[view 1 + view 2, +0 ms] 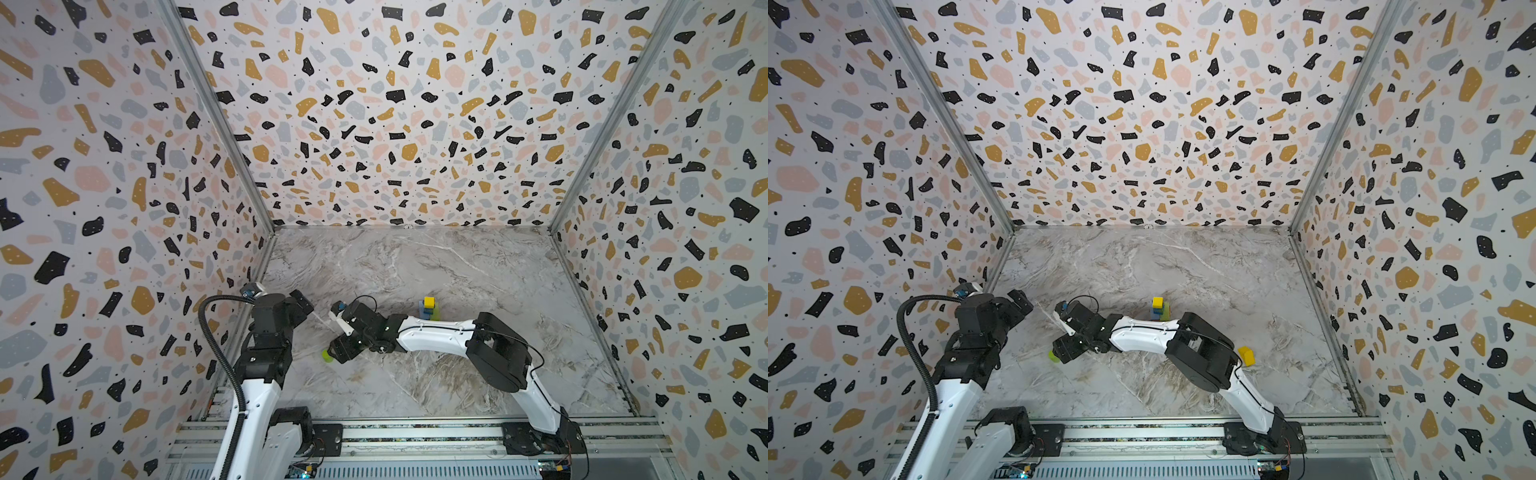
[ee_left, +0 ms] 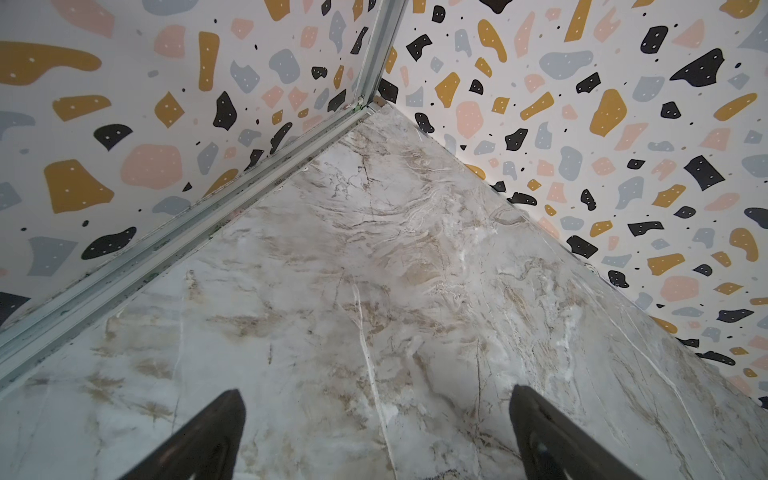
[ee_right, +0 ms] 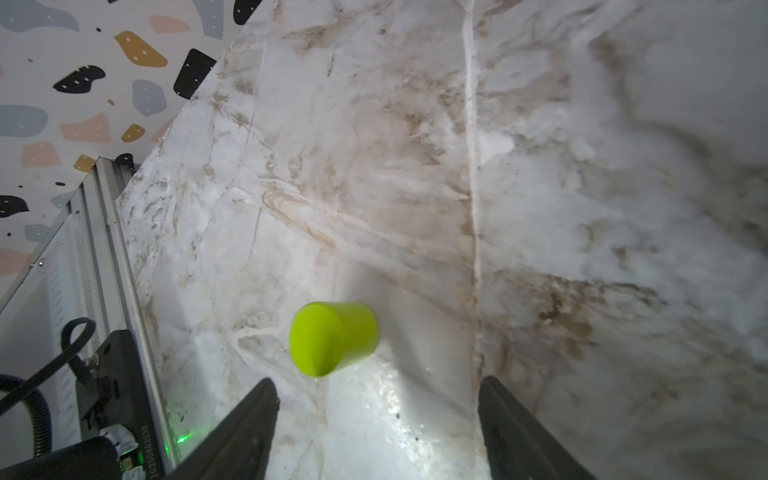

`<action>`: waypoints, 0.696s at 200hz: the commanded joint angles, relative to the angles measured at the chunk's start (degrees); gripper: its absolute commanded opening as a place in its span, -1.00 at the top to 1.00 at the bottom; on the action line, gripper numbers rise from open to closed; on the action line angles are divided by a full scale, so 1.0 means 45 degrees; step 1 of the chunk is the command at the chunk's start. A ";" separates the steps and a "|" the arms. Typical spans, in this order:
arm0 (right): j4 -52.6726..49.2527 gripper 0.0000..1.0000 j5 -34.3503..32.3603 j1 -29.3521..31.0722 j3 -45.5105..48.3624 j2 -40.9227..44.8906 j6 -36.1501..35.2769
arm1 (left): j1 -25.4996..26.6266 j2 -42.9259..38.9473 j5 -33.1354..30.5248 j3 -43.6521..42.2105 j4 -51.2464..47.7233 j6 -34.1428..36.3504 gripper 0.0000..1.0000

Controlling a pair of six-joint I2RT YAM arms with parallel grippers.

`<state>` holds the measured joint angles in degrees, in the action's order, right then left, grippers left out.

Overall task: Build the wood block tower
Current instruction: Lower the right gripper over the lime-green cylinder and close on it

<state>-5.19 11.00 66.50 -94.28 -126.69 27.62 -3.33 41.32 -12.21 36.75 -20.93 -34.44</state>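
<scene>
Right wrist view: lime cylinder (image 3: 334,338) lies on its side on marble table (image 3: 415,166), just ahead of right gripper (image 3: 377,380), untouched, nearer one finger (image 3: 249,424); fingers spread apart. In both top views, cylinder sits left of centre, well apart from wood block tower (image 1: 428,309), yellow cube (image 1: 429,302) on top, partly hidden behind right arm (image 1: 436,336). Left gripper (image 2: 376,390) spread wide over marble near wall corner (image 2: 365,104).

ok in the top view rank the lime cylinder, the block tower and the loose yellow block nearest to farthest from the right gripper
1. lime cylinder, just off the tips of the right gripper, left of centre.
2. block tower, farther back, mid-table.
3. loose yellow block, far right, by that arm's elbow.
</scene>
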 commanded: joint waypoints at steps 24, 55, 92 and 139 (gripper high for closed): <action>0.0087 -0.56 0.0185 0.0329 -0.1158 -0.0388 0.0025 | -0.0079 -0.0129 0.0231 -0.0182 0.0497 -0.0102 -1.00; -0.0125 -0.56 0.0130 0.0468 -0.1691 -0.0911 0.0052 | -0.0079 -0.0139 0.0257 -0.0201 0.0493 -0.0102 -1.00; -0.0336 -0.54 -0.0131 0.0460 -0.2054 -0.1261 0.0021 | -0.0075 -0.0077 0.0351 -0.0218 0.0520 -0.0096 -1.00; -0.0679 -0.38 -0.0502 0.0513 -0.2518 -0.1647 -0.0140 | -0.0079 0.0060 0.0566 -0.0262 0.0617 -0.0102 -1.00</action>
<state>-6.37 10.04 68.49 -102.48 -133.93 27.53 -3.33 41.54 -10.74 36.14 -20.67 -34.74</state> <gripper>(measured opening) 0.701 0.999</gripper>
